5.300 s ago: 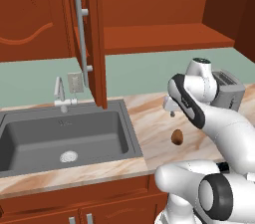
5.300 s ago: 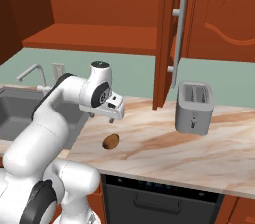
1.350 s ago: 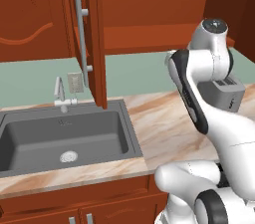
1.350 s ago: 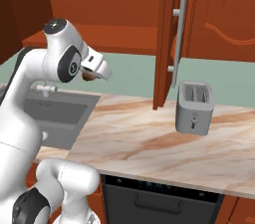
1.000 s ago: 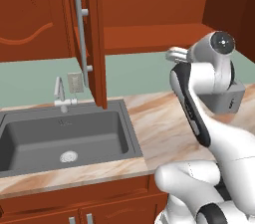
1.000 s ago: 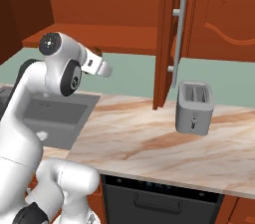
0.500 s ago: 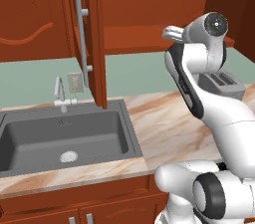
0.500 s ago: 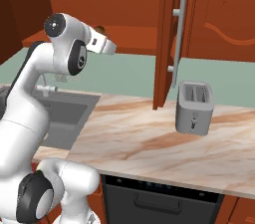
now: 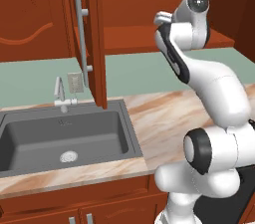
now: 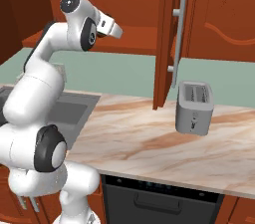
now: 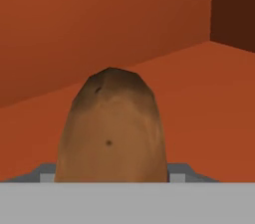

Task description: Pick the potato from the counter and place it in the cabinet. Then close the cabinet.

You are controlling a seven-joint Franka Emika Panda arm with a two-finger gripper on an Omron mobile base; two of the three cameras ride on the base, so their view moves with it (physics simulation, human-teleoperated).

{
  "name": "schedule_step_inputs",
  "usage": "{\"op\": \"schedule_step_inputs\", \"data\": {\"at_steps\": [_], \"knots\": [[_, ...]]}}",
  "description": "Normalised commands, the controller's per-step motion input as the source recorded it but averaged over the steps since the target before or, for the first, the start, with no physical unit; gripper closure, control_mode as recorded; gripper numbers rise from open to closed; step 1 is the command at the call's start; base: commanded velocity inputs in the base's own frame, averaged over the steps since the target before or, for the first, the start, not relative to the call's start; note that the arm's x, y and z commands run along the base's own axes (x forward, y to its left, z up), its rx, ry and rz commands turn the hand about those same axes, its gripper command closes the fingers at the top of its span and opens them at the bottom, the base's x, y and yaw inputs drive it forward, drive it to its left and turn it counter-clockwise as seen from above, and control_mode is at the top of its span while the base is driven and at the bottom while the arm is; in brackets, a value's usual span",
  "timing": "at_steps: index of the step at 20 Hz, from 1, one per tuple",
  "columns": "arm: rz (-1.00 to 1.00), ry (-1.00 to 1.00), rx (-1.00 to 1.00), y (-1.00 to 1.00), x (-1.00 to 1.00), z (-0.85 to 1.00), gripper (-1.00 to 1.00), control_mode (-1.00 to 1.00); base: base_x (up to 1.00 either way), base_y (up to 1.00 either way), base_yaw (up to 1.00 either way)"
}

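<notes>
The brown potato [image 11: 110, 128] looms close in the hand view, held between the fingers, with the cabinet's reddish shelf floor [image 11: 199, 93] and back wall behind it. My gripper [image 10: 117, 31] is raised to shelf height at the open cabinet [image 10: 134, 34] and is shut on the potato. From the left base view the hand [image 9: 160, 19] sits in front of the shelf [image 9: 129, 39]. The cabinet door [image 9: 92, 34] stands open, edge-on, with its long silver handle [image 9: 79, 34]. The marbled counter [image 9: 164, 113] lies below.
A dark grey sink [image 9: 60, 138] with a faucet [image 9: 60, 93] is set in the counter at the left. A silver toaster [image 10: 194, 107] stands on the counter under the right-hand open door [image 10: 169, 34], whose handle [image 10: 180, 34] faces away from the arm.
The potato has left the counter. The arm has risen from the counter, and over the last second the hand swung up and forward to the open cabinet shelf.
</notes>
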Motion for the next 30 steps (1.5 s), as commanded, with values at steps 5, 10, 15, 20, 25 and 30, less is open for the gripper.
{"op": "schedule_step_inputs", "data": {"at_steps": [5, 10, 15, 20, 25, 30], "knots": [[0.0, 0.01, 0.0, -0.01, 0.8, 0.0, 1.0, -1.0, 0.0, 0.0, 0.0], [0.0, 0.05, 0.0, 0.0, 0.71, -0.02, 1.0, -1.0, 0.0, 0.0, 0.0], [0.0, 0.02, 0.0, 0.0, 0.61, -0.18, -1.0, -1.0, 0.0, 0.0, 0.0], [0.0, 0.0, 0.0, 0.0, 0.37, -0.18, -1.0, -1.0, 0.0, 0.0, 0.0], [0.0, -0.19, 0.0, 0.0, -0.1, -0.15, -1.0, -1.0, 0.0, 0.0, 0.0], [0.0, -0.25, 0.0, 0.0, -0.48, -0.01, -1.0, -1.0, 0.0, 0.0, 0.0]]}}
